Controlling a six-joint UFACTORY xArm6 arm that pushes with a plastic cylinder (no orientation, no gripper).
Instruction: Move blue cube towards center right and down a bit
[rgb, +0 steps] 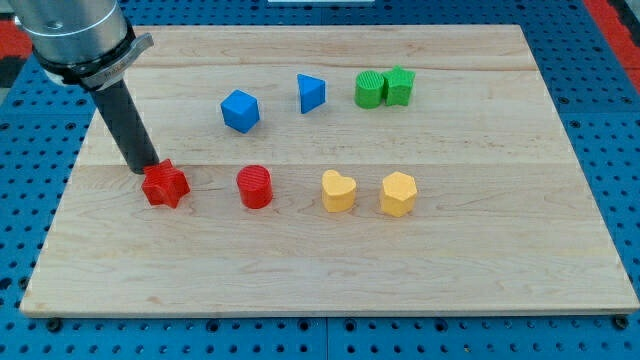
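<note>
The blue cube (240, 110) lies on the wooden board (330, 260), upper middle-left. My tip (143, 169) is at the view's left, touching or just beside the upper-left edge of the red star block (165, 185). The tip is well to the left of and below the blue cube, apart from it. A blue triangular block (311, 93) lies to the right of the cube.
A red cylinder (255, 187), a yellow heart-shaped block (338, 191) and a yellow hexagonal block (398, 194) form a row across the middle. Two green blocks (371, 89) (401, 86) sit side by side at the top right. The arm's grey body (75, 35) fills the top-left corner.
</note>
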